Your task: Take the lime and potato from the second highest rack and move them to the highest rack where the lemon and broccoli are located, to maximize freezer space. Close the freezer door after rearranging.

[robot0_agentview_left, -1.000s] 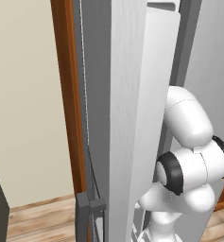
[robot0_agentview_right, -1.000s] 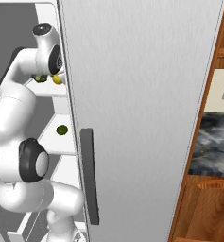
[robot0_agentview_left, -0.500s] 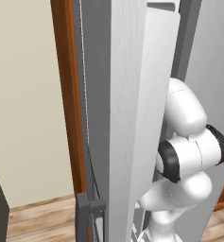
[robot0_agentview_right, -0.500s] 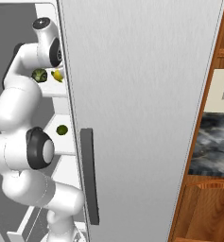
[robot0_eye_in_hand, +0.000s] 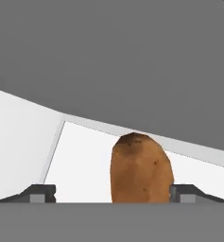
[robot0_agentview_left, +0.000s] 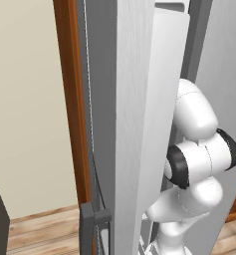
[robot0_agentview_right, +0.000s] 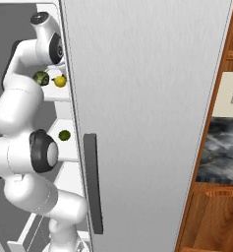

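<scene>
The potato (robot0_eye_in_hand: 141,169), a matte brown oval with small dark specks, stands upright between the fingertips (robot0_eye_in_hand: 40,194) of the gripper (robot0_eye_in_hand: 112,194), jaws apart, touching only the right-hand tip. From the right base camera, the glossy lemon (robot0_agentview_right: 60,81) and knobbly broccoli (robot0_agentview_right: 41,78) sit together at ten o'clock; the lime (robot0_agentview_right: 64,135) lies one white rack (robot0_agentview_right: 64,156) lower (nine o'clock). The brushed-silver door (robot0_agentview_right: 147,118) hides the interior's right side.
</scene>
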